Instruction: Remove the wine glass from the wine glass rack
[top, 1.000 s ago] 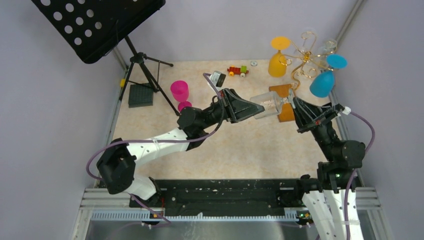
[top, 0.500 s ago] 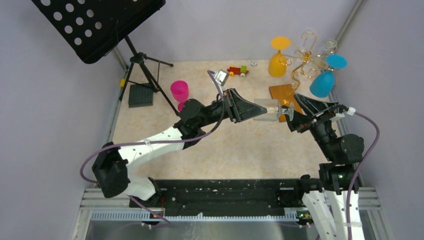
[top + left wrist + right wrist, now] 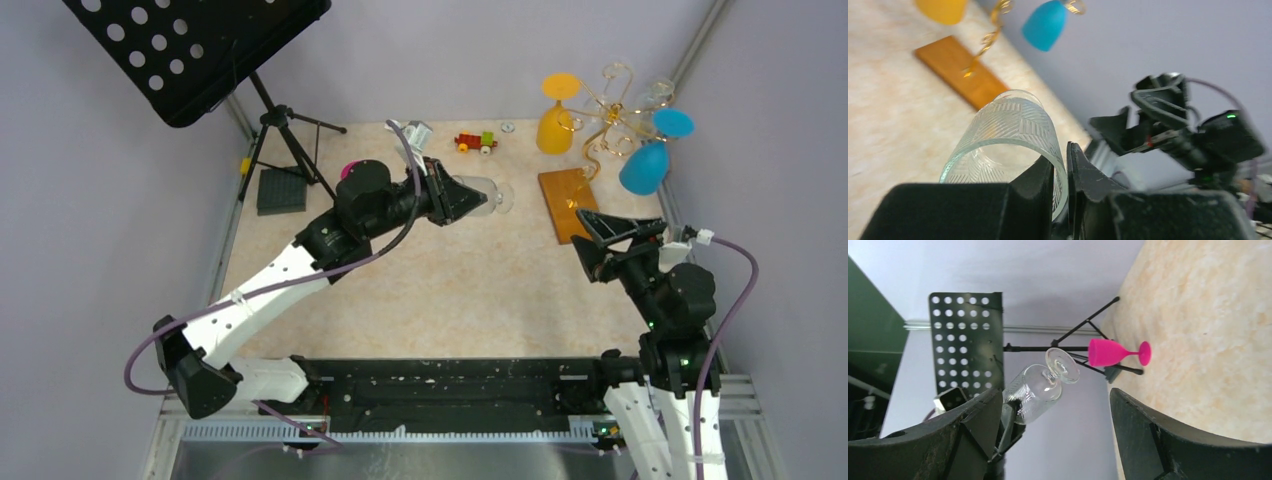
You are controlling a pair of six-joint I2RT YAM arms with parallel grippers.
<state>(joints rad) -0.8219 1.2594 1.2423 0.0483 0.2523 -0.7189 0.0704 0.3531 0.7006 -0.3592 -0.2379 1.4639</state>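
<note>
A clear wine glass (image 3: 482, 194) lies on its side in the air, its rim pinched between the fingers of my left gripper (image 3: 456, 198). In the left wrist view one finger is inside the patterned bowl (image 3: 1009, 134) and the other outside, left gripper (image 3: 1061, 172) shut on the wall. The wine glass rack (image 3: 608, 108), gold wire on an orange-brown base (image 3: 565, 203), stands at the back right with a yellow glass (image 3: 555, 125) and a blue glass (image 3: 645, 165) hanging on it. My right gripper (image 3: 603, 237) is open and holds nothing, near the base. From the right wrist, the clear glass (image 3: 1040, 387) shows far beyond the right gripper (image 3: 1055, 432).
A black music stand (image 3: 200, 45) on a tripod stands at the back left, with a pink glass (image 3: 1113, 352) near its feet. A small toy train (image 3: 476, 142) lies at the back edge. A metal frame post (image 3: 700, 40) runs beside the rack.
My right gripper opened, let go of the glass's foot and drew back toward me. The left arm carried the clear glass leftward and back, away from the rack.
</note>
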